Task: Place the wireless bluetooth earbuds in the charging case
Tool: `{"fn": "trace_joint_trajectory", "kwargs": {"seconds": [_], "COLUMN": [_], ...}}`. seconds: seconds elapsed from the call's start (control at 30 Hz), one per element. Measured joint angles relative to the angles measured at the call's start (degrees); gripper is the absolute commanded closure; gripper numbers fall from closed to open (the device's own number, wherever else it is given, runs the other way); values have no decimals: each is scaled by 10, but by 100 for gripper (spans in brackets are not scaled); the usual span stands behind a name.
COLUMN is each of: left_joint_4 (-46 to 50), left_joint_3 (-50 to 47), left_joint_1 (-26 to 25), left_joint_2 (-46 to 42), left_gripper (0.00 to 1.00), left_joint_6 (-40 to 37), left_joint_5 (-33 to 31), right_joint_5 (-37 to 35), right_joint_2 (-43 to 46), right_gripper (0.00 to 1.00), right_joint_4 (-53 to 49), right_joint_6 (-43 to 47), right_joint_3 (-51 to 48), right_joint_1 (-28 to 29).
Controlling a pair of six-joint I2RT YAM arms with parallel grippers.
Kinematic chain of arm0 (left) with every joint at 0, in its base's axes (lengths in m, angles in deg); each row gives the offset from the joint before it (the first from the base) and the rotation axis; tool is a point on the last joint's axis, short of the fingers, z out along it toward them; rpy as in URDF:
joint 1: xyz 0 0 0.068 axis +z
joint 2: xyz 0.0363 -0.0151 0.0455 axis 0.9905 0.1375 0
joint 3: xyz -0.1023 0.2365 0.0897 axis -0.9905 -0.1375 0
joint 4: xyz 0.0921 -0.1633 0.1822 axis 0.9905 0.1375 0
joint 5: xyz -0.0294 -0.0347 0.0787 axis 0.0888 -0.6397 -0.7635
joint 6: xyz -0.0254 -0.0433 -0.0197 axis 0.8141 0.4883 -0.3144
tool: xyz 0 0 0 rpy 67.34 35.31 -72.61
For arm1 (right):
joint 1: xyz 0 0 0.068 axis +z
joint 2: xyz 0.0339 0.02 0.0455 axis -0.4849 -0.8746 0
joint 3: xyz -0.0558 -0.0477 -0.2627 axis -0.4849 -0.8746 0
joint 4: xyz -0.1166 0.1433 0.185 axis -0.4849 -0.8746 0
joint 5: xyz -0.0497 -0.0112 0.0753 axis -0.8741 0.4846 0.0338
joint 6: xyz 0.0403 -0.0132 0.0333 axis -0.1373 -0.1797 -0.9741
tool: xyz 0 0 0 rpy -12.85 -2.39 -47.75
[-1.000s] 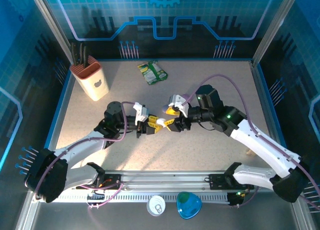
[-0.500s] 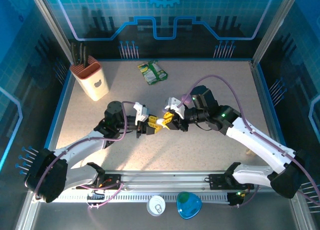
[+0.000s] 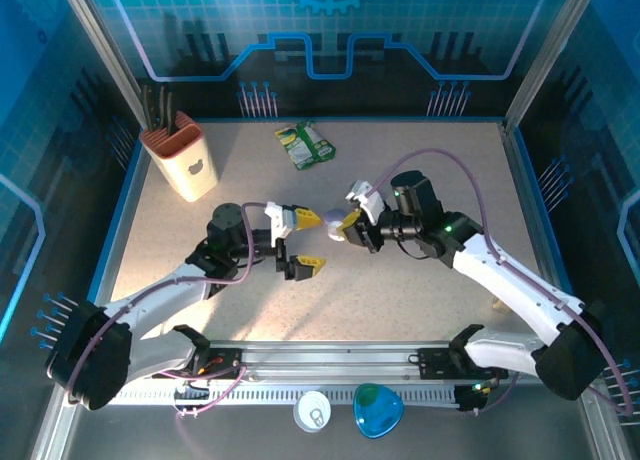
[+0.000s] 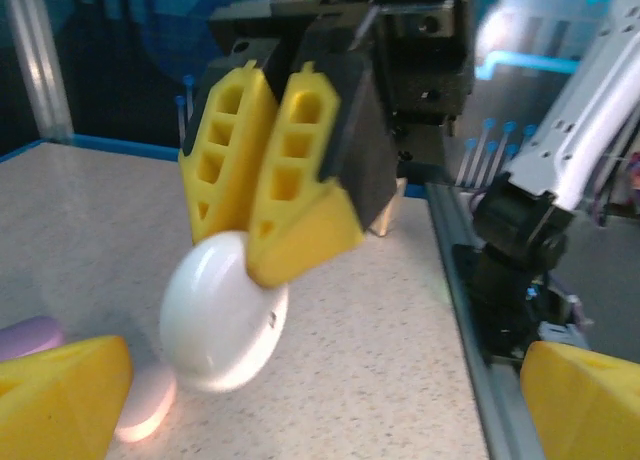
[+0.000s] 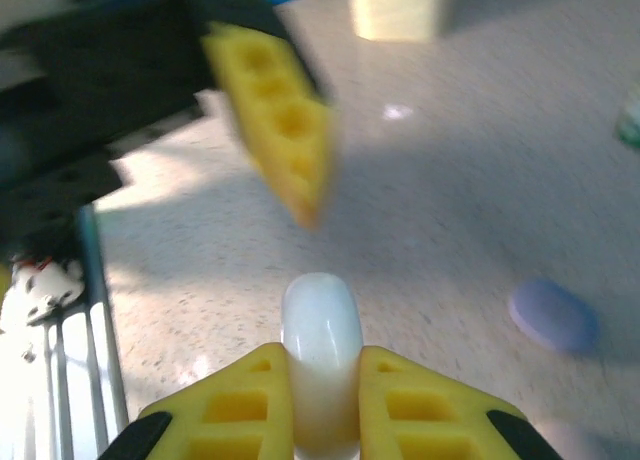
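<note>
A white pebble-shaped charging case (image 5: 320, 330) is pinched edge-on between the yellow fingers of my right gripper (image 5: 320, 405), which is shut on it. In the top view the case (image 3: 336, 233) hangs above the table's middle at my right gripper (image 3: 346, 227). My left gripper (image 3: 308, 242) faces it from the left, open wide, its fingers apart from the case. In the left wrist view the case (image 4: 222, 310) hangs under the right gripper's fingers (image 4: 300, 210), beyond my open left gripper (image 4: 320, 410). The earbuds are out of view.
A purple case (image 5: 553, 315) and a pink one (image 4: 145, 400) lie on the table below the grippers. A cream knife block (image 3: 185, 160) stands at the back left and a green packet (image 3: 305, 145) lies at the back. A can (image 3: 312, 412) and a blue object (image 3: 378, 410) sit by the front rail.
My left gripper has opened and let go of the white case. My right gripper has shut on the case and drawn it slightly right and back.
</note>
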Motion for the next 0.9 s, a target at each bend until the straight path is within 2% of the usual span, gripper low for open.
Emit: {"fn": "trace_joint_trajectory", "kwargs": {"seconds": [0.17, 0.23, 0.47, 0.7, 0.9], "left_joint_4": [26, 42, 100, 138, 147], "left_joint_3": [-21, -21, -20, -5, 8], "left_joint_1": [0, -1, -15, -26, -27], "left_joint_2": [7, 19, 82, 114, 120], "left_gripper": [1, 1, 1, 1, 1], "left_joint_6": [-38, -58, -114, -144, -148], "left_joint_5": [-68, -90, -131, -141, -154], "right_joint_5": [-35, -43, -52, -59, -71], "right_joint_2": [-28, -50, -127, -179, -198], "right_gripper": [86, 90, 88, 79, 61], "right_joint_4": [66, 92, 190, 250, 257], "right_joint_6": [-136, -198, -358, -426, -428], "right_joint_3": [-56, -87, -165, -187, -187], "right_joint_1": [-37, -41, -41, -41, -42]}}
